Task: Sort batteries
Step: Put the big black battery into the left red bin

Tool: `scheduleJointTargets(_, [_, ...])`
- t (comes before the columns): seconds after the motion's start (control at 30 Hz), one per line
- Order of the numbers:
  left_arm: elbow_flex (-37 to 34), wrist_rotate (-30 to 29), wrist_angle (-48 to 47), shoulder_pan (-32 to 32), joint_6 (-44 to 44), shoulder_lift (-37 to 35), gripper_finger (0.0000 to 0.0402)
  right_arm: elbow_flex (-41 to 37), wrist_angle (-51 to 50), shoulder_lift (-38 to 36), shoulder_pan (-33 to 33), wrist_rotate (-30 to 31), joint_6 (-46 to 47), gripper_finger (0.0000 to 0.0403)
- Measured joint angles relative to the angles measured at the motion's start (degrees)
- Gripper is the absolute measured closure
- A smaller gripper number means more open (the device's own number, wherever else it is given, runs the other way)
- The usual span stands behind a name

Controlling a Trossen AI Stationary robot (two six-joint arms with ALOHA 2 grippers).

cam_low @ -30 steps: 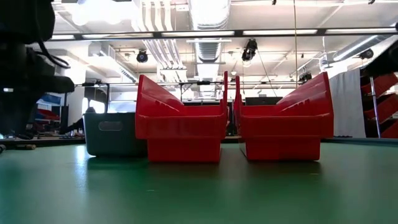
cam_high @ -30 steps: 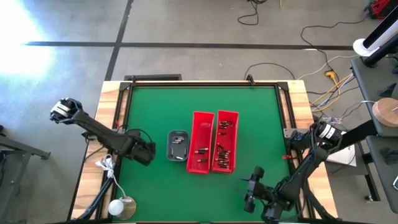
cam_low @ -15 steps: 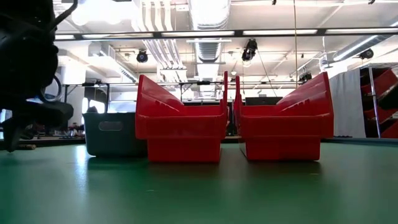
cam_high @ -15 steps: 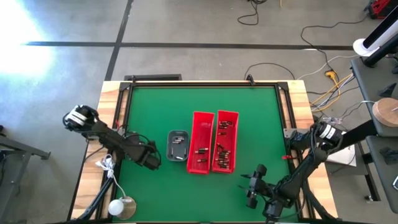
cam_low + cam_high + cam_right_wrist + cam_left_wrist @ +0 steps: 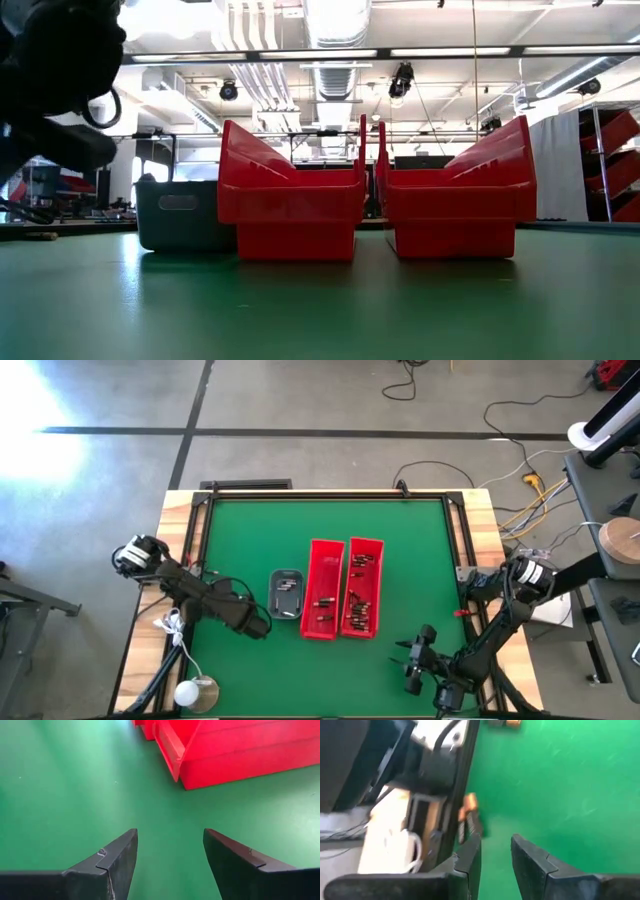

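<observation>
Nearest, right hand (image 5: 408,663) low over green tabletop (image 5: 250,540), fingers apart and empty; left hand (image 5: 495,851) beside grey tray (image 5: 286,594), fingers apart, empty, two batteries (image 5: 469,817) lying just ahead; farther, batteries (image 5: 358,592) in two red bins (image 5: 329,546) and the tray.

The left arm reaches low across the table's near-left part, its left gripper (image 5: 256,628) with fingers (image 5: 470,857) parted (nothing between them). The right gripper (image 5: 410,662) hovers near-right, fingers spread, empty.
</observation>
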Motion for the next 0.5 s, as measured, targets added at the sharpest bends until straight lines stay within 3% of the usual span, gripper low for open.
scheduleJointTargets(0.17, [-2.1, 5.4, 0.6, -2.1, -1.1, 0.0, 0.0316, 0.0, 0.1, 0.0, 0.0, 0.0, 0.0, 0.0184])
scheduleJointTargets(0.37, [-7.1, 5.8, 4.3, -5.2, -9.6, 0.0, 0.0316, 0.0, 0.2, 0.0, 0.0, 0.0, -0.1, 0.0184])
scheduleJointTargets(0.5, [-10.3, 5.8, 8.7, -6.2, -10.4, 0.0, 0.0315, 0.0, 0.2, 0.0, 0.0, 0.0, -0.1, 0.0184])
